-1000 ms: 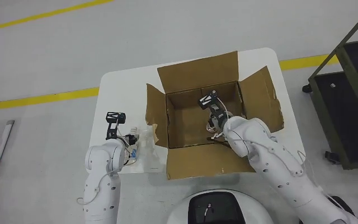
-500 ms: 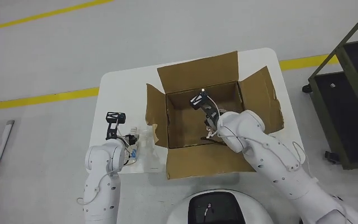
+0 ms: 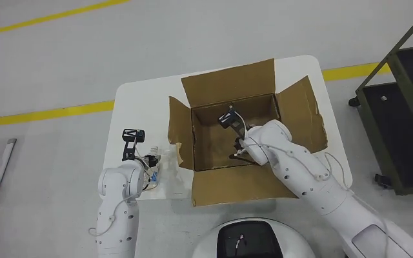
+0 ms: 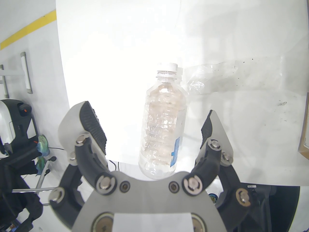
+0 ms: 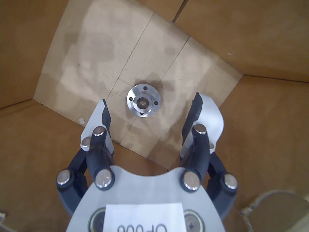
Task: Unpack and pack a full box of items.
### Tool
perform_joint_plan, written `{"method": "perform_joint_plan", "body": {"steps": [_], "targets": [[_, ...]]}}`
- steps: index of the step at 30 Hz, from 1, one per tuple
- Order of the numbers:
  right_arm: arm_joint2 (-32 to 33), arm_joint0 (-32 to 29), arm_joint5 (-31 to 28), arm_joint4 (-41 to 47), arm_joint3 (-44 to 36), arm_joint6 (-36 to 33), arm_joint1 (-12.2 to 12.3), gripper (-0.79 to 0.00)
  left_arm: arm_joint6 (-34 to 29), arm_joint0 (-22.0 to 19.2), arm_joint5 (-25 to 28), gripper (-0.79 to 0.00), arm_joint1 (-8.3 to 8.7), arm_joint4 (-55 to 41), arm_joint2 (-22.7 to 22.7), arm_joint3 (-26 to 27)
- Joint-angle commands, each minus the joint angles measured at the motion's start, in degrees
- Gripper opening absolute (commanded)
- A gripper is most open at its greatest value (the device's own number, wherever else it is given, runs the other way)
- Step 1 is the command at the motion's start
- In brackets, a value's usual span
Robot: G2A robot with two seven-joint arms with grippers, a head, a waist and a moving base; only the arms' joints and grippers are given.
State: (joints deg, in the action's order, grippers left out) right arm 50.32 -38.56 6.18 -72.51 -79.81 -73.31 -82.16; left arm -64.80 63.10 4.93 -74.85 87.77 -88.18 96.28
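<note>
We are holding the right jaws spread wide inside the open cardboard box (image 3: pixel 293 113). They are gripping nothing. They are hanging above a round metal flange (image 5: pixel 143 104), which is lying flat on the box floor (image 5: pixel 101 49), near the middle. In the right wrist view the flange sits between the two pads (image 5: pixel 105 117) and a little beyond them, touched by neither.

We are also keeping the left jaws released over the white surface (image 3: pixel 142 103), just beside the box's outer wall. A clear plastic water bottle (image 4: pixel 164 126) is lying between them with its white cap (image 4: pixel 167 67) pointing away from the wrist. A gap shows on each side, so neither pad is pressing it. A crumpled clear plastic bag (image 4: pixel 229 76) is lying on the surface beside the bottle's neck, on the box side.
</note>
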Motion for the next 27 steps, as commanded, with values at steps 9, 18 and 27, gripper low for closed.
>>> {"method": "perform_joint_plan", "body": {"steps": [9, 18, 27], "targets": [[-2.0, 1.5, 0.4, -0.5, 5.1, 0.3, -1.3, -0.385, 0.0, 0.0, 0.0, 0.000, 0.00, 0.0, 0.0, 0.0], [-2.8, 3.0, 0.1, -0.1, 9.8, 1.4, -2.5, -0.388, 0.0, 0.0, 0.0, 0.000, 0.00, 0.0, 0.0, 0.0], [-3.9, 3.9, -0.2, 0.3, 13.3, 2.1, -3.7, -0.413, 0.0, 0.0, 0.0, 0.000, 0.00, 0.0, 0.0, 0.0]]}}
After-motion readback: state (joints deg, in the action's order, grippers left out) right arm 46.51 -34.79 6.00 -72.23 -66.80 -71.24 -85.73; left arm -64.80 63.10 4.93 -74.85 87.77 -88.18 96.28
